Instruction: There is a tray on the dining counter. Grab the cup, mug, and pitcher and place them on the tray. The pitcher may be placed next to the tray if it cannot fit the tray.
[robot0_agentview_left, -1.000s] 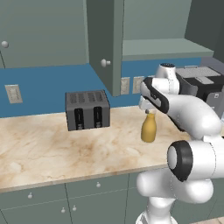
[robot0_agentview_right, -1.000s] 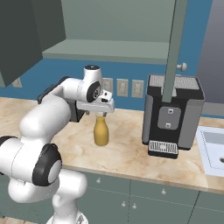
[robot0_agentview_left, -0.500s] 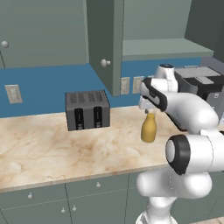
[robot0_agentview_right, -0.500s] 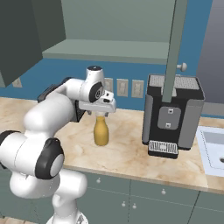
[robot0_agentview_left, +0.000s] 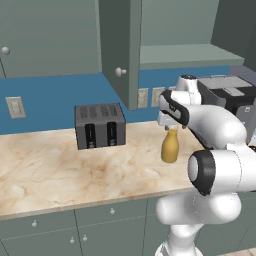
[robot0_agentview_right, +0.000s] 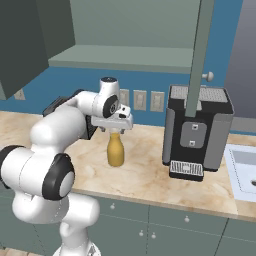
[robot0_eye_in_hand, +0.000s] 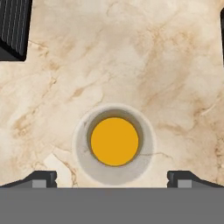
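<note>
Pitcher (robot0_agentview_left: 170, 146): amber, bottle-shaped, with a rounded body and narrow neck, standing upright on the beige marble-patterned counter (robot0_agentview_left: 60, 170), right of centre in the left base view and left of centre in the right base view (robot0_agentview_right: 115, 150). In the hand view it is appearing from straight above as an orange disc inside a pale ring (robot0_eye_in_hand: 114, 141), sitting in the lower middle of the frame. Gripper (robot0_agentview_right: 114, 129): hanging directly over the pitcher's top, pointing down, with its fingers spread wide and released; the two dark fingertips (robot0_eye_in_hand: 41, 177) are showing at the lower left and lower right of the hand view, each well clear of the pitcher's rim, and nothing is being grasped. From the left base view the gripper (robot0_agentview_left: 171, 128) is sitting just above the neck, and whether it is touching the pitcher cannot be told. Toaster (robot0_agentview_left: 100, 125): dark grey, two-slot, standing on the counter against the blue wall (robot0_agentview_left: 45, 105), left of centre in the left base view, well apart from the pitcher; its corner is showing at the upper left of the hand view (robot0_eye_in_hand: 13, 28). Coffee machine (robot0_agentview_right: 197, 131): black and grey, standing right of centre in the right base view, near the pitcher but not touching it. Sink (robot0_agentview_right: 242, 172): pale basin at the right edge of the right base view.
</note>
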